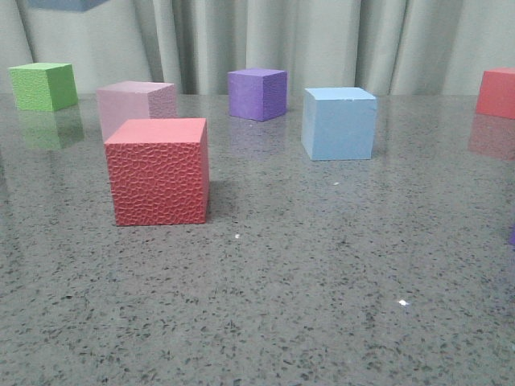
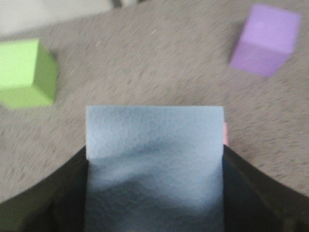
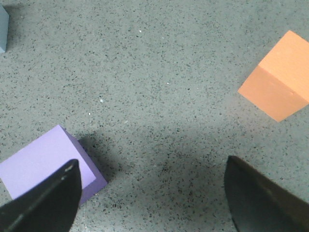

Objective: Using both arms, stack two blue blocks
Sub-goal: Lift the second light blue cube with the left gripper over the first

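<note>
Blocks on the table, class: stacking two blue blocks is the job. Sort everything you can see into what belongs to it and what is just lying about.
Belongs to the job:
- blue block on the table
- blue block held in the left hand
- left hand
- right hand, open over bare table

Just lying about:
- red block
- pink block
- green block
- purple block
- orange block
- second red block

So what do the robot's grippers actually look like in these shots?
Only the fingertips show. The left gripper has dark black fingers that widen toward the base. The right gripper has matching matte black fingers with angled edges. No cables or markings are visible.
</note>
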Motion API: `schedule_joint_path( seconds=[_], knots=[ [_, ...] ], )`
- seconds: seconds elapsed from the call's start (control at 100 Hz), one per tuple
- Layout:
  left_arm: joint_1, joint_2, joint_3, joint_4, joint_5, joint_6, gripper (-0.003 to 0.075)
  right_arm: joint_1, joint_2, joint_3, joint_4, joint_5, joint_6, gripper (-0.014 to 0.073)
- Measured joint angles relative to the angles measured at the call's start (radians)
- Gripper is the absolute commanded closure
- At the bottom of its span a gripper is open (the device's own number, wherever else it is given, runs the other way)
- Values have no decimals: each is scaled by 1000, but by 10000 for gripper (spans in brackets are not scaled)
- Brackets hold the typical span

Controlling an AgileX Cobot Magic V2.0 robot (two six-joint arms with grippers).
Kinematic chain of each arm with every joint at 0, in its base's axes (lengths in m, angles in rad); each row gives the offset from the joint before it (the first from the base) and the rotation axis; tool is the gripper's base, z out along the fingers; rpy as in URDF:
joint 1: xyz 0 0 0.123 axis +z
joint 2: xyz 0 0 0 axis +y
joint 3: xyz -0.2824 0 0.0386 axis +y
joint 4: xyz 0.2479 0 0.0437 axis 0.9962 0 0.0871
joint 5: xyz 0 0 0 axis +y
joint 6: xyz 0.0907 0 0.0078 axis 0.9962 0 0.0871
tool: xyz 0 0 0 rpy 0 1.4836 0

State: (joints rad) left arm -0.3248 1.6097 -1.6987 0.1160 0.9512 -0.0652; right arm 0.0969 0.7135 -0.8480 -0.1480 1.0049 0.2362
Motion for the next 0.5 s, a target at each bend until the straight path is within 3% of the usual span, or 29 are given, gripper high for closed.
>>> schedule_joint_path(
  seconds=[0.5],
  knots=[
    [-145,219,-240,-181,-2,290,439,0,0,0,0,-1,0,-6]
  ],
)
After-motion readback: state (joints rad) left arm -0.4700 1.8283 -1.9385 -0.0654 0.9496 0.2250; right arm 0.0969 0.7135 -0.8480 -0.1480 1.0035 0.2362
